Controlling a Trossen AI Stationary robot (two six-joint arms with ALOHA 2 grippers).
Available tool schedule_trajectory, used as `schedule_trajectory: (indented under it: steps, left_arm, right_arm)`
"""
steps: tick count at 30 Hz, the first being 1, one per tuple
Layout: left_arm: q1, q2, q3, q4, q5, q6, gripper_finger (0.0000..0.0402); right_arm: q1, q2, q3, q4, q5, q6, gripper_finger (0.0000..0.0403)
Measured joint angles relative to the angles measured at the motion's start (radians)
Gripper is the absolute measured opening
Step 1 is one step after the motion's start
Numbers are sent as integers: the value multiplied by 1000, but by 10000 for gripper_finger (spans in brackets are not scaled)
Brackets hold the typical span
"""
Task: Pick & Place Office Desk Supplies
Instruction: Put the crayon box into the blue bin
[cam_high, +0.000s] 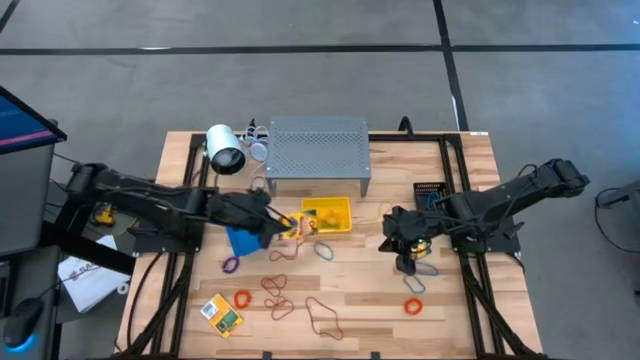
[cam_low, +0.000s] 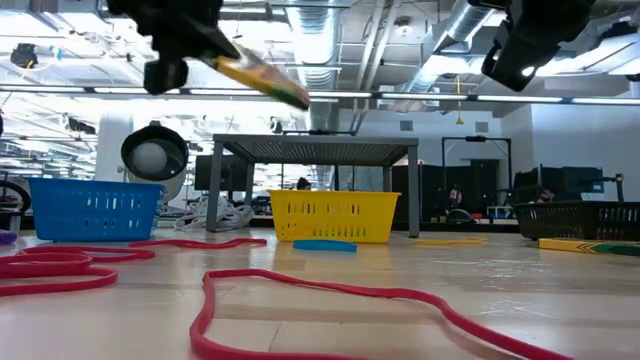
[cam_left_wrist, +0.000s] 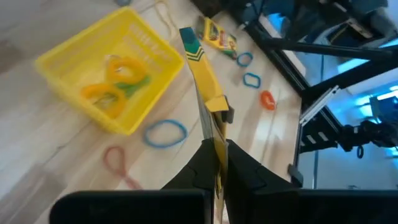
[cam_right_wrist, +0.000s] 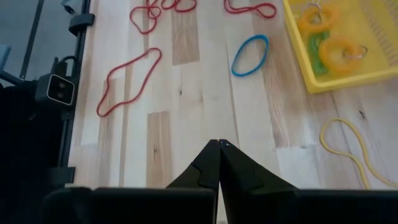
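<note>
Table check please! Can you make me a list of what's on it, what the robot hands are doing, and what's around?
Surface: wooden table.
Job's things: crayon box in the air; another crayon box lying flat; rubber bands scattered.
Clutter: yellow bin holding orange and green pieces, blue bin, grey shelf.
Grippers: left gripper shut on crayon box; right gripper shut, empty.
Cables: bundle beside shelf.
Surroundings: grey floor.

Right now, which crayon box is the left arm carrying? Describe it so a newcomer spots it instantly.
Start at the grey perforated shelf at the table's back, then drop to the yellow bin in front of it. Just beside that bin, the left gripper is shut on a crayon box held in the air. The other crayon box lies flat near the table's front edge.
</note>
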Motion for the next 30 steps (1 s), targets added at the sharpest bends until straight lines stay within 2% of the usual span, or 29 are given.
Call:
schedule_trajectory:
  steps: [8,15,20,25,30]
  left_arm:
    - [-37,-177,-46,-283,8,-122,1]
    - [-116,-293,-36,-464,-83,-184,1]
    - [-148,-362,31,-625,-152,-189,1]
    - [-151,-355,116,-869,-150,-276,1]
    - [-151,-283,123,-926,-73,-295,0]
  right_arm:
    - [-12,2,0,6,7,0,1]
    - [-25,2,0,5,7,0,1]
    - [-45,3,0,-1,-6,1,1]
    - [-59,3,0,3,-14,7,1]
    - [-66,3,0,4,-15,8,1]
